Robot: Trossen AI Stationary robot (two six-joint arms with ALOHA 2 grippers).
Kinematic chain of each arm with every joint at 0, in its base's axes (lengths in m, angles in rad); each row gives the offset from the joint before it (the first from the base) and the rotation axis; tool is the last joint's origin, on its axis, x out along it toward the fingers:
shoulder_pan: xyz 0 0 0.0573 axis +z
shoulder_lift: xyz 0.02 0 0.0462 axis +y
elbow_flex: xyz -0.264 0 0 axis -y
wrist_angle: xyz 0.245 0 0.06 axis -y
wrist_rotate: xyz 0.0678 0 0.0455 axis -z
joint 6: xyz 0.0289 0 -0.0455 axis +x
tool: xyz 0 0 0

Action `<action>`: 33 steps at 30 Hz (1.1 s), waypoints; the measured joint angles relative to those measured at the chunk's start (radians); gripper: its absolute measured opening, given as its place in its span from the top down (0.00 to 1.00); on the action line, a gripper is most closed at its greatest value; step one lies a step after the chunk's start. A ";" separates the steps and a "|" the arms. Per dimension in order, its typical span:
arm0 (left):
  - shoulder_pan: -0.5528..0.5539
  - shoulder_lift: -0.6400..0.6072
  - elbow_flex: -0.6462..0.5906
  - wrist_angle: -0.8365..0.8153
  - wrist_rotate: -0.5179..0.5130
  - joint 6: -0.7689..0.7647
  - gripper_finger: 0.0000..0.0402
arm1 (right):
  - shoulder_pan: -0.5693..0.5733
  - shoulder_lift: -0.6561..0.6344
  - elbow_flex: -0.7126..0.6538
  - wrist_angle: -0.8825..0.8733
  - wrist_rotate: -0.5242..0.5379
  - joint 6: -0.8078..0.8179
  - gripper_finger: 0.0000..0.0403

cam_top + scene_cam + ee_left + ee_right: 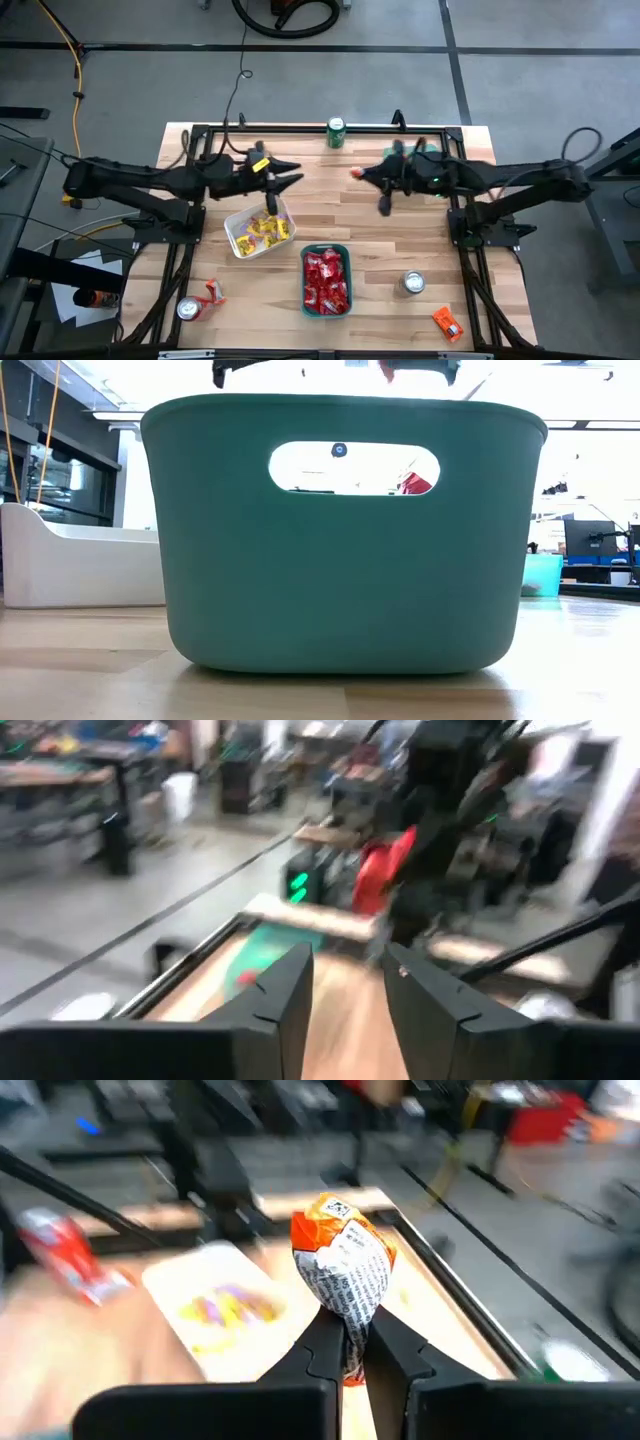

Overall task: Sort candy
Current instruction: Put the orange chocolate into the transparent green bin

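My right gripper [360,173] is over the far middle of the table, shut on an orange-and-white candy packet [343,1260]. That packet shows as a red-orange spot [355,170] in the high view. My left gripper [296,179] faces it from the left, open and empty, with a clear gap between its fingers [345,1000]. A white tray [238,246] near the left gripper holds yellow candy [265,228]. A green tray [326,312] toward the near edge holds red candy [326,280]. Both trays sit flat on the table. My right gripper pinches the orange-and-white packet between its two fingers [322,1348], by the narrow gathered end [346,1330]. The fingers reach out roughly level toward the table's left. The packet's swollen body sticks out beyond the fingertips, lifted clear of the table.
A green can [336,131] stands at the far edge. One silver can [412,283] stands right of the green tray and a red one at the near left corner. Loose packets lie at the near left [213,291] and the near right [448,322]. In the low view the green tray [340,560] fills the picture.
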 joint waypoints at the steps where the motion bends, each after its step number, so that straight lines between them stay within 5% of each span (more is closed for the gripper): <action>1: 0.000 -0.025 0.000 -0.060 -0.026 -0.004 0.71 | -0.008 -0.031 0.000 -0.075 0.018 0.006 0.97; 8: 0.000 -0.086 -0.057 -0.121 -0.066 -0.085 0.69 | -0.088 -0.237 -0.134 -0.440 0.193 0.174 0.97; 16: -0.002 -0.074 -0.165 0.033 -0.066 -0.274 0.69 | -0.263 -0.409 -0.375 -0.503 0.321 0.508 0.97; 25: -0.002 -0.075 -0.175 0.050 -0.067 -0.314 0.69 | -0.532 -0.287 -0.370 -0.537 0.171 0.569 0.93; 33: -0.002 -0.075 -0.174 0.080 -0.067 -0.315 0.69 | -0.643 -0.181 -0.366 -0.545 0.024 0.546 0.57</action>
